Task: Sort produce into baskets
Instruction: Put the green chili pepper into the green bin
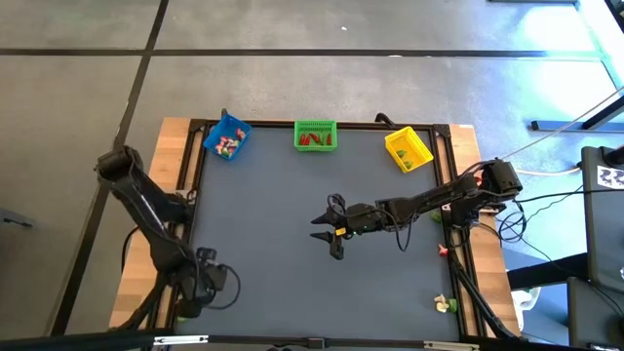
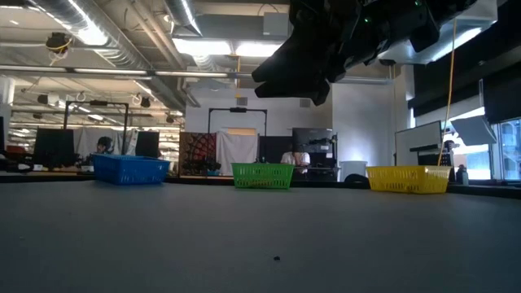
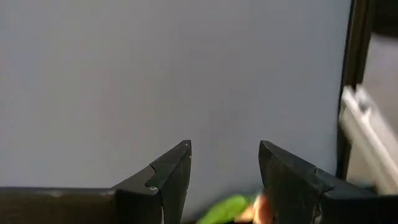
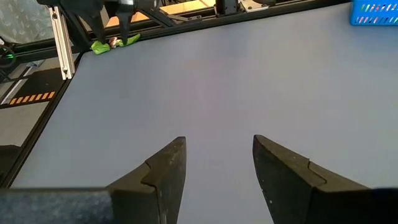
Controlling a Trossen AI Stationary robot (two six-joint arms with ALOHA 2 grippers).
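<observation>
Three baskets stand in a row along the far edge of the table: the blue basket (image 1: 226, 138) at the left with red, green and whitish pieces in it, the green basket (image 1: 315, 136) in the middle with red pieces, and the yellow basket (image 1: 408, 148) at the right with two green pieces. Loose produce lies on the mat at the right: a green piece (image 1: 438, 216), a red piece (image 1: 442, 250) and a whitish-green piece (image 1: 446, 305) at the near right corner. The right gripper (image 1: 332, 234) hangs above the middle of the dark mat (image 1: 263, 224), fingers apart, holding nothing. The left gripper (image 3: 224, 180) moves at the near left corner, fingers parted and empty, with a green piece (image 3: 225, 208) just beneath them.
</observation>
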